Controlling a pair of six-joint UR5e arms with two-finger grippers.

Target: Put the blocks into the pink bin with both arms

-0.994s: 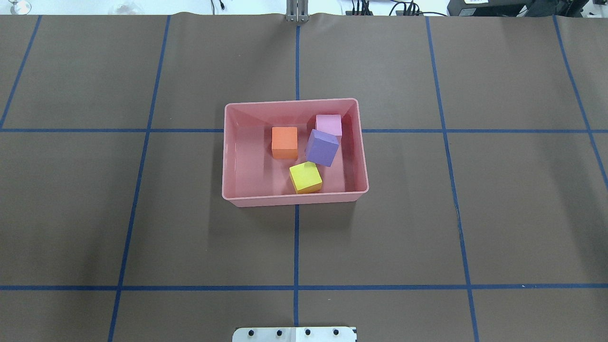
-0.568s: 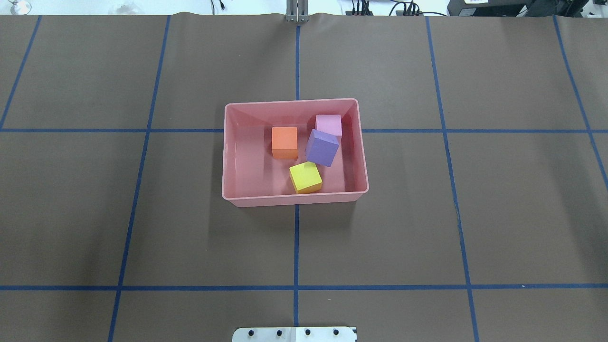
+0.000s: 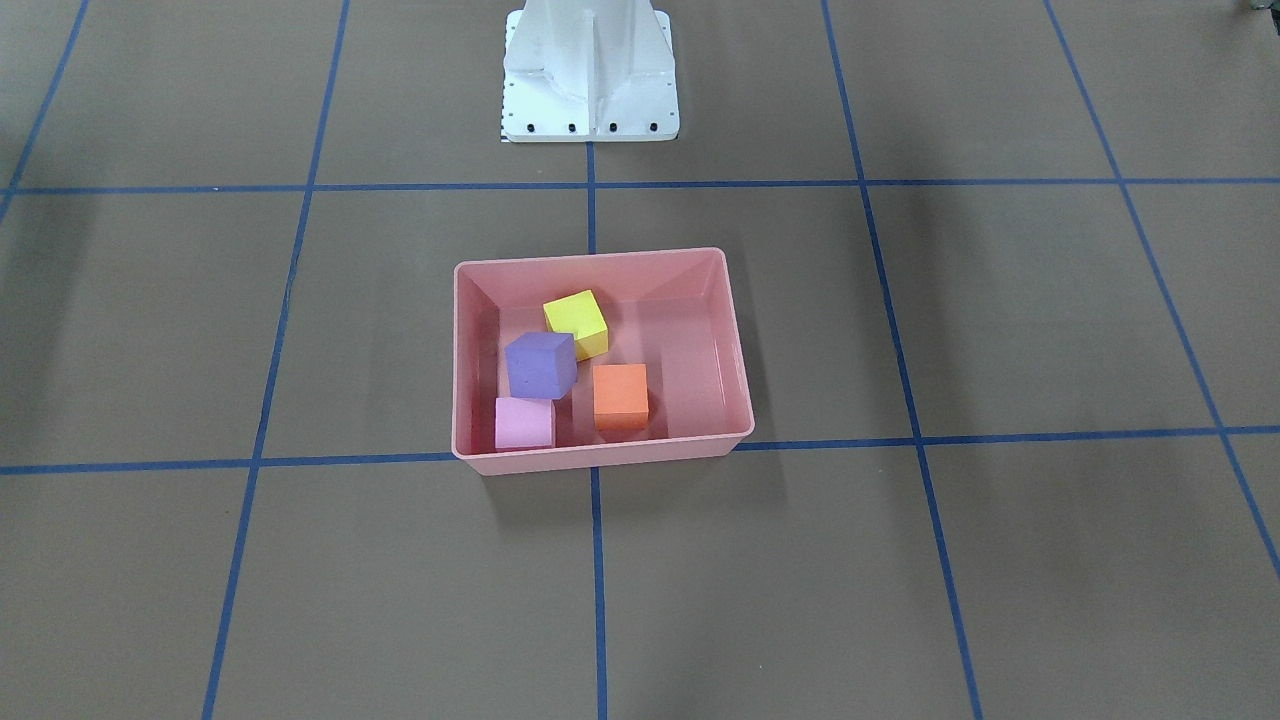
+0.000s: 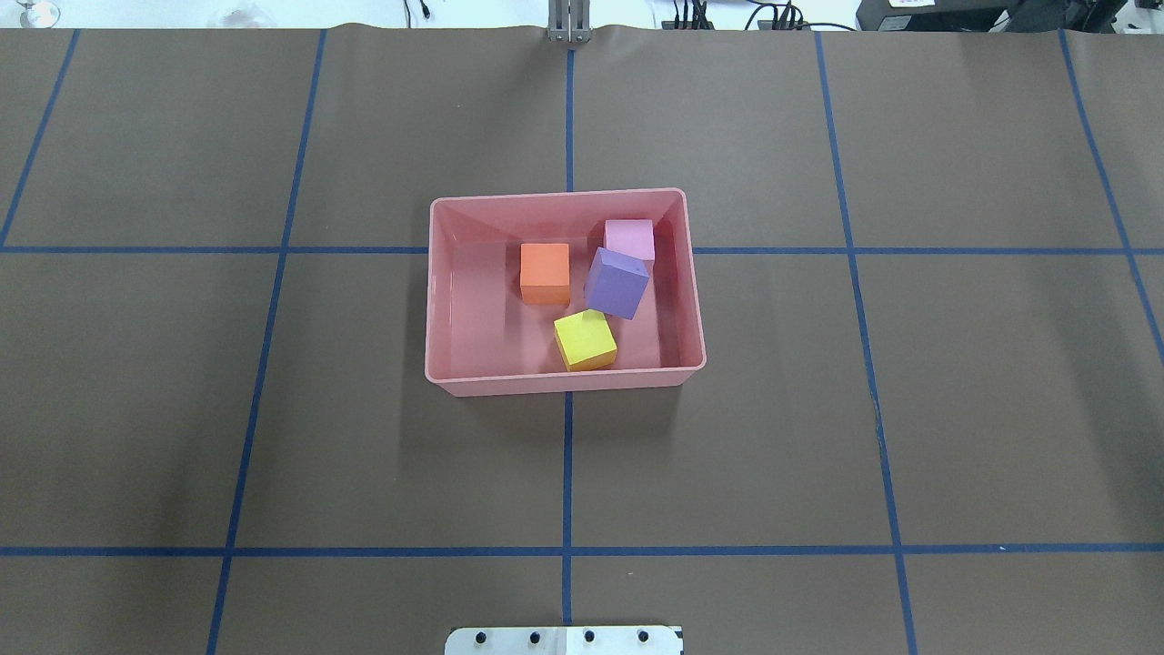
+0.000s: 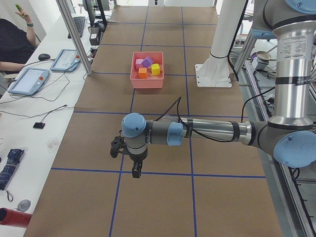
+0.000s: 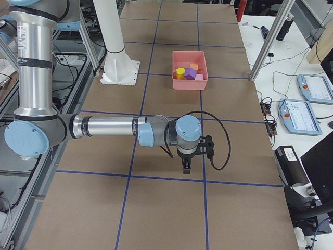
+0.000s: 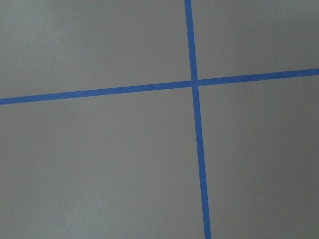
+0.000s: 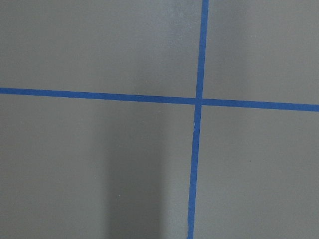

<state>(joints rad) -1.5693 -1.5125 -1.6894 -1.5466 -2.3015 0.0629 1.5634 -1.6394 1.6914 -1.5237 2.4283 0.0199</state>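
Overhead and front-facing views: just the pink bin [image 4: 438, 300], midway between the ends of the brown-papered surface [image 4: 818, 409], with all four blocks inside. Orange block [image 4: 545, 271] flat near the bin's middle. Light pink block [image 4: 629, 238] in the bin corner far from the robot, on its right. Purple block [image 4: 617, 283] tilted, touching the light pink block. Yellow block [image 4: 585, 338] close to the wall nearest the robot.

Only in the side views: left arm [image 5: 212, 131] and right arm [image 6: 104, 126], each stretched low toward one end of the surface, well apart from the bin. Left gripper [image 5: 135, 170] and right gripper [image 6: 186, 167] pointing down, each near a blue tape line [image 5: 163, 172]. Cannot tell from these angles how wide either gripper stands.

Wrist views: only brown paper and a tape crossing [image 7: 194, 82].

Beyond the surface: white pedestal base [image 3: 588, 70], side benches with teach pendants [image 5: 28, 80], cables, and a seated person [image 5: 12, 44].
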